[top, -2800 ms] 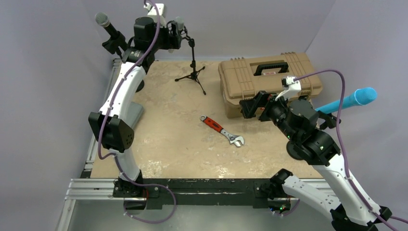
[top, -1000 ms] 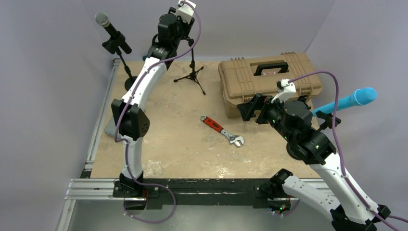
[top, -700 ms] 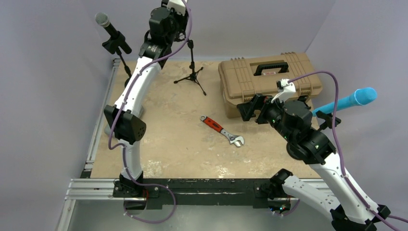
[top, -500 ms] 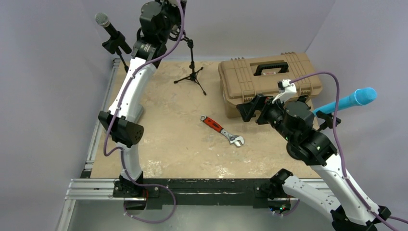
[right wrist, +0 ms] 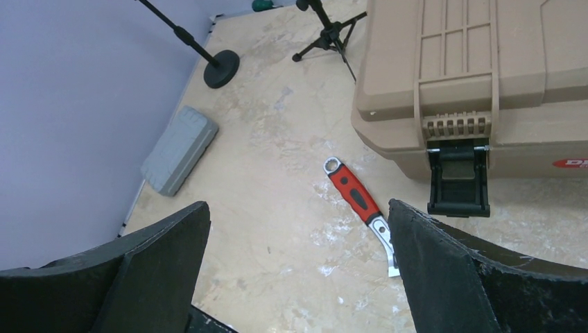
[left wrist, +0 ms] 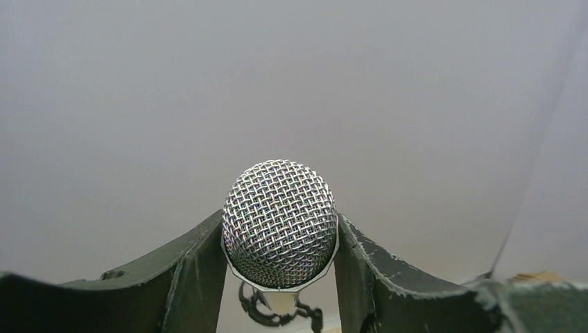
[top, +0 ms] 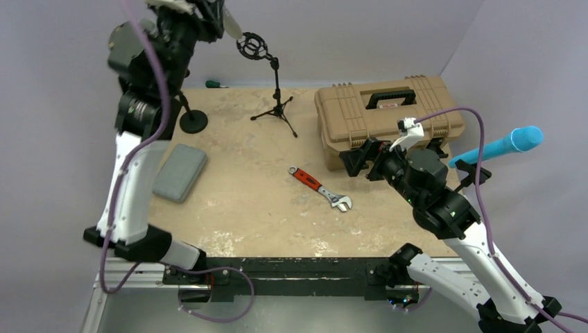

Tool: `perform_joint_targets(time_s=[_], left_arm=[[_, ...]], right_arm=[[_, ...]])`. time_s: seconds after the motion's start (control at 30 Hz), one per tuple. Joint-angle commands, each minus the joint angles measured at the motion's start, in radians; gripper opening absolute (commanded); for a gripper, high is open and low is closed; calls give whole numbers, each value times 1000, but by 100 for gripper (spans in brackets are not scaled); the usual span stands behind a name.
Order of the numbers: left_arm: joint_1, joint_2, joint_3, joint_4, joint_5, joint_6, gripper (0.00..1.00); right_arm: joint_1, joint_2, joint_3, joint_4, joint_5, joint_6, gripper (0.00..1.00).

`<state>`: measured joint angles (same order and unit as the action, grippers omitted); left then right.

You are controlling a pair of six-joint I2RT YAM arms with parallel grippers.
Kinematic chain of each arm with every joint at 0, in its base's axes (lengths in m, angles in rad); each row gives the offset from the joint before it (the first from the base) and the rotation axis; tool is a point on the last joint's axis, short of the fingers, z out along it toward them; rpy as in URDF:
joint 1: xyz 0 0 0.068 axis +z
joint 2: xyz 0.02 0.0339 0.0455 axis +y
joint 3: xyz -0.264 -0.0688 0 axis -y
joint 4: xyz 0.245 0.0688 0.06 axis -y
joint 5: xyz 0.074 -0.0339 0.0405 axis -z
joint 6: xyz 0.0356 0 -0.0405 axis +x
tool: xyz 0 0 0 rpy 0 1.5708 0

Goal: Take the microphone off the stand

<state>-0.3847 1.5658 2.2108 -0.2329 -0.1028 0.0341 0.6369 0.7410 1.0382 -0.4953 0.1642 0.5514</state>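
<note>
My left gripper (top: 219,16) is raised high at the back left and is shut on a microphone (top: 233,27) with a pale body. In the left wrist view the silver mesh head (left wrist: 280,208) sits clamped between my two fingers (left wrist: 194,263). The tripod stand (top: 277,90) stands at the back centre. Its black ring mount (top: 251,47) is empty, just right of and below the held microphone. My right gripper (top: 360,158) is open and empty, hovering by the toolbox front, above the wrench (right wrist: 352,194).
A tan toolbox (top: 388,114) sits at the back right. A red-handled wrench (top: 320,189) lies mid-table. A grey case (top: 179,172) lies at the left, behind it a round-base stand (top: 193,121). A blue microphone (top: 500,146) juts out at the far right.
My left arm has swung up and to the left, away from the tripod stand, carrying the microphone out of the ring mount. The right arm has barely moved.
</note>
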Motion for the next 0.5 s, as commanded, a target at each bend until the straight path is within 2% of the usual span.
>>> perform_joint_targets(time_s=[0.0,0.17,0.37,0.47], left_arm=[[3,-222,-198,-59,35,-196,0],[-5,-399,-432,-222,49,-303,0],[-4,-511,-650,-431,-28,-290,0],[-4,-545,-766,-484,0,-295,0]], right_arm=[[5,-20,-41,62,-6,7,99],[4,-20,-64,84,-31,-2,99],[4,-17,-76,84,-31,-38,99],[4,-15,-91,96,-36,-51,99]])
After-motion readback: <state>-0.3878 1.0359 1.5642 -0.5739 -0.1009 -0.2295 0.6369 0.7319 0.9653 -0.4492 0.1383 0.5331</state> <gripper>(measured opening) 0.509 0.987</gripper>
